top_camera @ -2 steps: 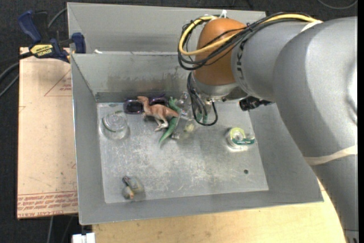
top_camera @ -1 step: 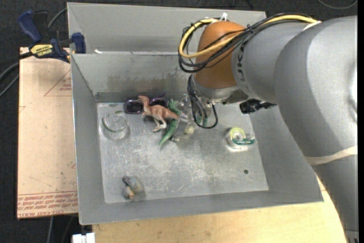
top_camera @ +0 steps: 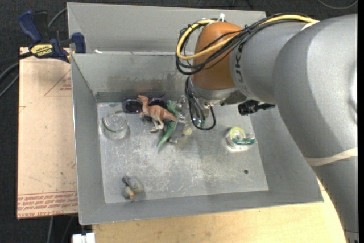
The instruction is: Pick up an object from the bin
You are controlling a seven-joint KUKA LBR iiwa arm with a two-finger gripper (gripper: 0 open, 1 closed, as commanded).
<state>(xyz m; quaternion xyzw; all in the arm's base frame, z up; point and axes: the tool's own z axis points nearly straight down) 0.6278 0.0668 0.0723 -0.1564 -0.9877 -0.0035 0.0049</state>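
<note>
My gripper (top_camera: 184, 112) is low in the back middle of the bin, under the arm's orange cover. It stands right beside a small heap of toys. Nearest to it are a brown dinosaur figure (top_camera: 155, 113) just to its left and a green, leaf-like toy (top_camera: 168, 132) slanting down below it. A dark blue-purple thing (top_camera: 135, 104) lies behind the dinosaur, near the back wall. I cannot make out whether anything sits in the gripper.
A clear round glass piece (top_camera: 115, 126) lies at the left of the bin. A small clear-and-green tape roll (top_camera: 239, 138) sits to the right of the gripper. A little grey-brown lump (top_camera: 129, 188) rests near the front left corner. The arm covers the bin's right side.
</note>
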